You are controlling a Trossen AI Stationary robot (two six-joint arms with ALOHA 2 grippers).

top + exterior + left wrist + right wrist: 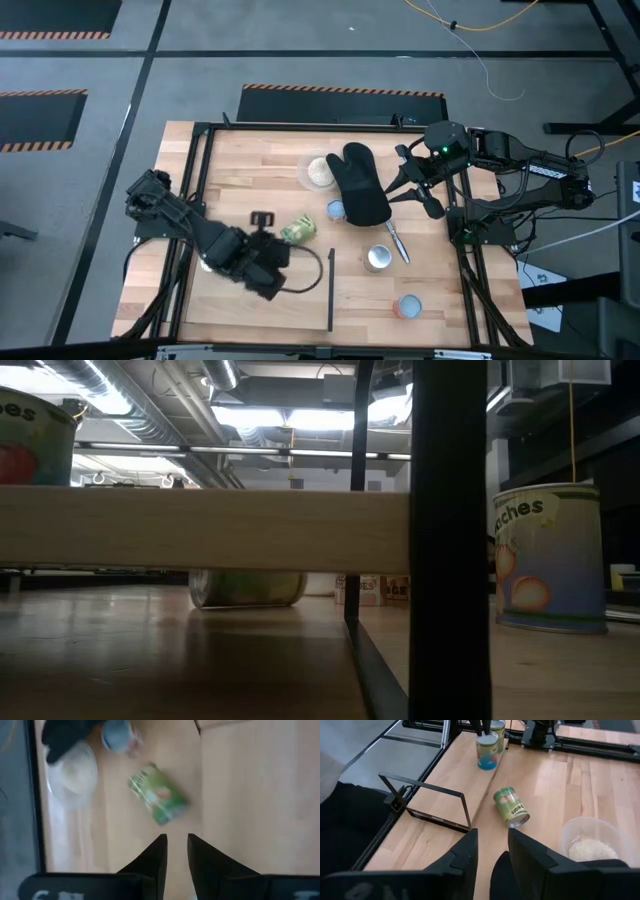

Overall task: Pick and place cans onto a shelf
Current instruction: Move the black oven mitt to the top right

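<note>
A green-label can (298,232) lies on its side on the table, just off the far edge of the shelf (455,785), a raised light-wood plank on black end frames. Two cans (487,750) stand upright on the shelf's left end. My left gripper (262,220) hangs open high above the shelf's far edge, its fingers (479,726) past the two cans and touching nothing. In the left wrist view the green can (157,792) lies a little beyond the fingertips. Three more cans stand on the table: pale blue (336,209), silvery (378,259), reddish (407,307). My right gripper (412,185) waits open by the mitt.
A black oven mitt (360,185) and a clear bowl of grains (318,172) lie at the far middle. A silvery utensil (398,243) lies beside the silvery can. The shelf's black end frame (432,802) stands up toward the right arm. A black rail frame (200,180) rims the table.
</note>
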